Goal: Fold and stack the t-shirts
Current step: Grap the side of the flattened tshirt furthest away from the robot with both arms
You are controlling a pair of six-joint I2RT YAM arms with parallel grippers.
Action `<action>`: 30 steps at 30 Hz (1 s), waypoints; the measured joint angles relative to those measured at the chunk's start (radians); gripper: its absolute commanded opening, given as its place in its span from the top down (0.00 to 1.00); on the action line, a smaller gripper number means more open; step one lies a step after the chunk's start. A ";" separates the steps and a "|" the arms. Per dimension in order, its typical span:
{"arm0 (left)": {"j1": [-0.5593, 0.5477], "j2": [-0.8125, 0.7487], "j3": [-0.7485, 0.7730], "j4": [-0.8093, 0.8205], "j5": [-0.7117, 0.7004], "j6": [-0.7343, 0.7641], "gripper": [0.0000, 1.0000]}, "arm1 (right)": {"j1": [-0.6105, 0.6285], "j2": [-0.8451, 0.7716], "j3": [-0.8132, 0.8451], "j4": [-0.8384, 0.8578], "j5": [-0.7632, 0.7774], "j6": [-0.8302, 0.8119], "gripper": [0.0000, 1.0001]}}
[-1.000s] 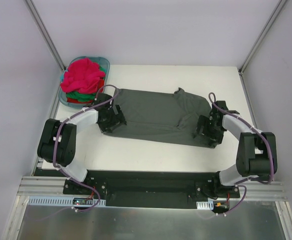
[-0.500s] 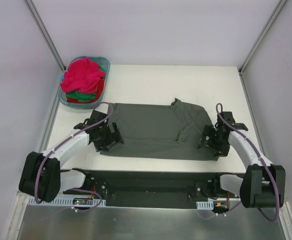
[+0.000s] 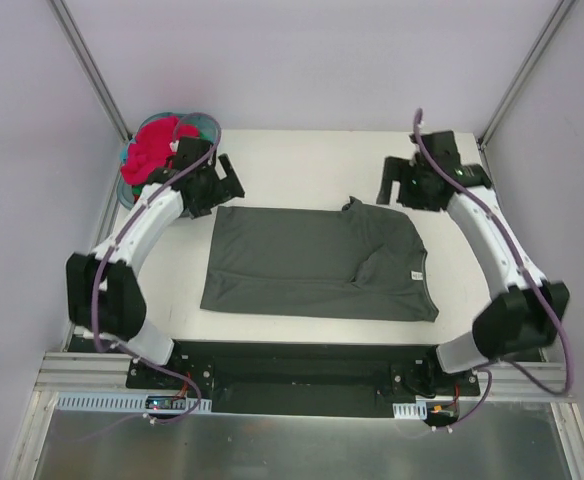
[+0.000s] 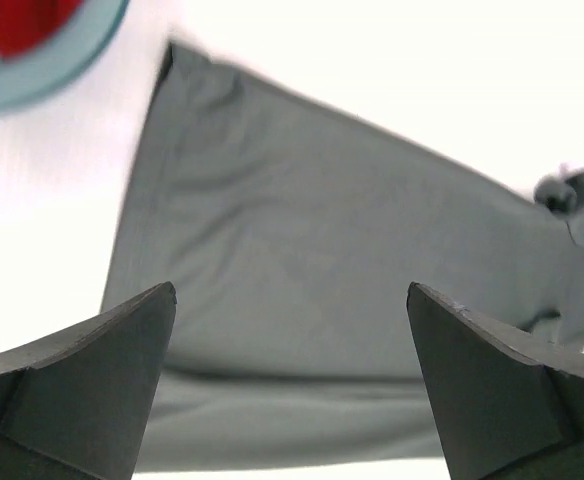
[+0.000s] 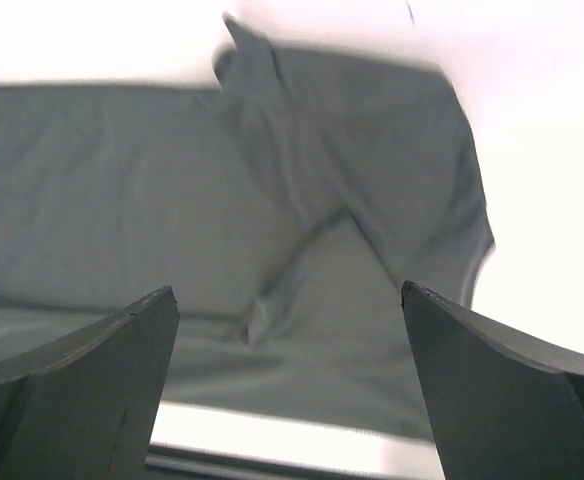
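Observation:
The dark charcoal grey t-shirt (image 3: 312, 262) lies spread flat on the white table, a small neck label near its right edge. It also shows in the left wrist view (image 4: 322, 260) and the right wrist view (image 5: 222, 220). My left gripper (image 3: 215, 187) is open and empty, above the table beyond the shirt's far left corner. My right gripper (image 3: 400, 188) is open and empty, beyond the shirt's far right corner. The pink-red, red and green t-shirts (image 3: 157, 148) lie piled in the basket.
The teal plastic basket (image 3: 204, 124) stands at the far left corner of the table, close behind my left gripper; its rim shows in the left wrist view (image 4: 42, 75). Slanted frame posts rise at the back left and back right.
Both grippers have lifted off the grey shirt's left and right ends and swung up and away to its far corners. The shirt now lies flatter and nearer the front edge.

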 measured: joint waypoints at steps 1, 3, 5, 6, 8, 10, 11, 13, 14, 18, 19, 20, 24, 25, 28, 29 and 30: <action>0.005 0.062 0.052 -0.002 -0.020 0.009 0.01 | 0.024 0.077 0.075 0.005 0.017 -0.011 0.04; 0.010 0.174 0.146 -0.020 -0.053 0.030 0.01 | 0.058 0.224 0.209 0.009 0.048 -0.028 0.04; 0.010 0.300 0.255 -0.054 -0.098 0.057 0.02 | 0.085 0.405 0.382 -0.006 0.086 -0.046 0.03; 0.010 0.354 0.299 -0.064 -0.118 0.068 0.04 | 0.094 0.475 0.448 -0.012 0.101 -0.053 0.02; 0.010 0.446 0.381 -0.098 -0.153 0.091 0.05 | 0.109 0.639 0.620 -0.041 0.132 -0.064 0.02; 0.010 0.518 0.454 -0.137 -0.195 0.110 0.09 | 0.119 0.787 0.776 -0.066 0.154 -0.077 0.01; 0.010 0.542 0.477 -0.146 -0.212 0.114 0.12 | 0.123 0.849 0.839 -0.076 0.160 -0.081 0.01; 0.010 0.594 0.529 -0.172 -0.242 0.129 0.17 | 0.127 0.935 0.912 -0.082 0.166 -0.089 0.01; 0.010 0.612 0.546 -0.178 -0.250 0.132 0.19 | 0.127 0.969 0.930 -0.081 0.166 -0.095 0.01; 0.013 0.692 0.614 -0.200 -0.263 0.142 0.26 | 0.127 1.052 0.946 -0.078 0.158 -0.107 0.01; 0.013 0.710 0.623 -0.203 -0.270 0.142 0.27 | 0.127 1.069 0.949 -0.077 0.155 -0.108 0.03; 0.013 0.726 0.628 -0.205 -0.274 0.142 0.27 | 0.128 1.081 0.953 -0.078 0.152 -0.109 0.04; 0.010 0.778 0.637 -0.217 -0.280 0.137 0.32 | 0.136 1.124 0.958 -0.077 0.148 -0.121 0.12; 0.009 0.787 0.637 -0.219 -0.282 0.134 0.33 | 0.140 1.130 0.958 -0.077 0.150 -0.126 0.15; 0.006 0.806 0.637 -0.223 -0.293 0.128 0.38 | 0.152 1.136 0.958 -0.078 0.156 -0.137 0.20; 0.006 0.810 0.637 -0.223 -0.296 0.126 0.38 | 0.154 1.136 0.958 -0.077 0.158 -0.138 0.21; 0.006 0.814 0.637 -0.224 -0.299 0.124 0.40 | 0.158 1.136 0.958 -0.077 0.163 -0.142 0.23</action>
